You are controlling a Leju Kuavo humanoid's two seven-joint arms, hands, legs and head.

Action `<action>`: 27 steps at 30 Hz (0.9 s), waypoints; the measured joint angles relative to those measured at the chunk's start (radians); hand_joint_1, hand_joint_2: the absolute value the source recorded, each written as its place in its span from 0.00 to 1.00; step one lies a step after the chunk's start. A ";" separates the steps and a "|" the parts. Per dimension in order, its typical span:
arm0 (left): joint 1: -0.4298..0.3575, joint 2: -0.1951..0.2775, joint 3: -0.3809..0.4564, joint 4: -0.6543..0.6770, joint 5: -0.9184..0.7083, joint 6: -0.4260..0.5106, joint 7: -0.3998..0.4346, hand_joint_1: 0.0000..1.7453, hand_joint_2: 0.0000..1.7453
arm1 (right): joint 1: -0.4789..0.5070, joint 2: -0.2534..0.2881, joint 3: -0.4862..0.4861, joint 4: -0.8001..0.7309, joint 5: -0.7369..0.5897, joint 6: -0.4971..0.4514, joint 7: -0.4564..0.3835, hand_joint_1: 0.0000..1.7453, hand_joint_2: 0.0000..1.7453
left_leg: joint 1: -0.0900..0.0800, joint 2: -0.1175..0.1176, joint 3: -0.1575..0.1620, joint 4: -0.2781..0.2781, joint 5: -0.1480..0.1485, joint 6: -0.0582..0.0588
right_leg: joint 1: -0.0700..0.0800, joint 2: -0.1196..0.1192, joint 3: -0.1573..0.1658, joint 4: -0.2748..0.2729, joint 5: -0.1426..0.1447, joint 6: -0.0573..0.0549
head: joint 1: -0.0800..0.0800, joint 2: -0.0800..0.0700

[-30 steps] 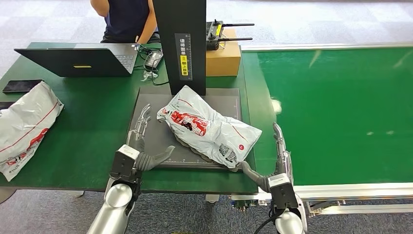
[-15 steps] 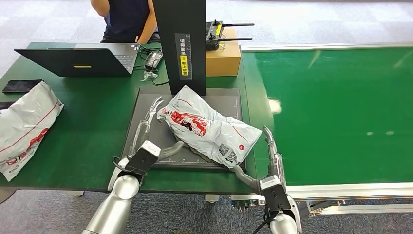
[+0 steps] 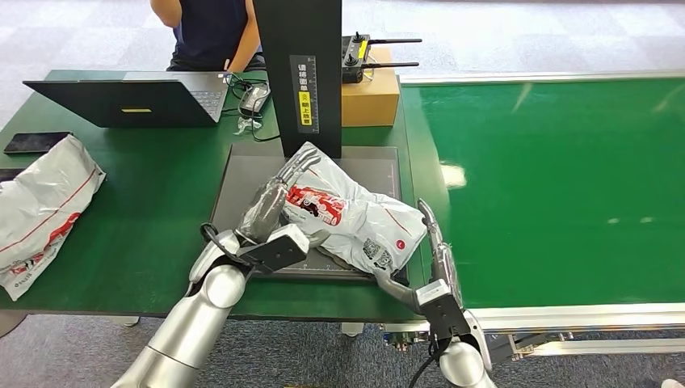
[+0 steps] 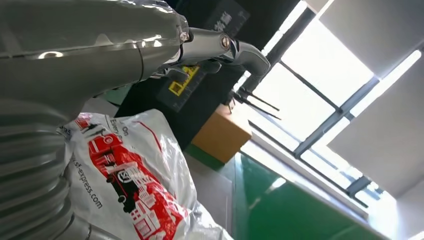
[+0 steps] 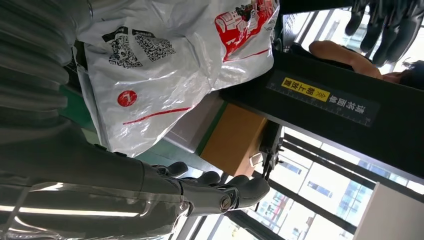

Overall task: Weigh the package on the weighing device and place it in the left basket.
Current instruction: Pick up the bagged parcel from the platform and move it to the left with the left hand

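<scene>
My left hand (image 3: 275,212) lies with its fingers stretched out flat along the near-left end of the white package (image 3: 349,212), the fingertips reaching toward the black upright column (image 3: 301,73) and the thumb tucked at the bag's lower edge; it touches the plastic but I cannot tell that it grips it, so I call it spread and holding nothing. My right hand (image 3: 424,255) stands at the package's right end, fingers extended upward along the bag's edge and thumb pointing in under its corner, likewise spread, with nothing clasped. In the right wrist view the same package (image 5: 165,55) shows its printed codes and red mark just past my thumb (image 5: 220,192). The package rests on the dark weighing platform (image 3: 242,174) on the green table (image 3: 145,210), tilted across it with its red print facing up. Compared with half a second ago, my left hand has swung in from the bare platform onto the bag's end, and my right hand has shifted closer to the bag. The package itself has not moved. A second white bag (image 3: 40,210) lies at the table's left edge, well apart, and a person (image 3: 212,31) sits behind the laptop (image 3: 133,99).
</scene>
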 joint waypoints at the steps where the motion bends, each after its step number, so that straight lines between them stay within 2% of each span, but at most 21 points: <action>1: -0.010 0.002 -0.007 0.009 -0.001 -0.012 0.001 0.00 1.00 | -0.001 0.000 0.003 0.000 0.002 -0.002 0.002 0.00 1.00 | 0.000 0.000 0.000 0.000 0.000 0.000 | 0.000 0.000 0.000 0.000 0.000 0.000 | 0.000 0.000; 15: -0.187 0.021 -0.104 0.217 -0.044 -0.107 0.017 0.00 1.00 | -0.018 0.000 0.052 0.006 -0.009 -0.005 0.008 0.00 1.00 | 0.000 0.000 0.000 0.000 0.000 0.000 | 0.000 0.000 0.000 0.000 0.000 0.000 | 0.000 0.000; 27: -0.312 -0.003 -0.173 0.397 -0.077 -0.144 0.038 0.00 1.00 | -0.024 0.000 0.087 0.006 -0.009 -0.006 0.011 0.00 1.00 | 0.000 0.000 0.000 0.000 0.001 0.000 | 0.000 0.000 0.000 0.000 0.000 0.000 | 0.000 0.000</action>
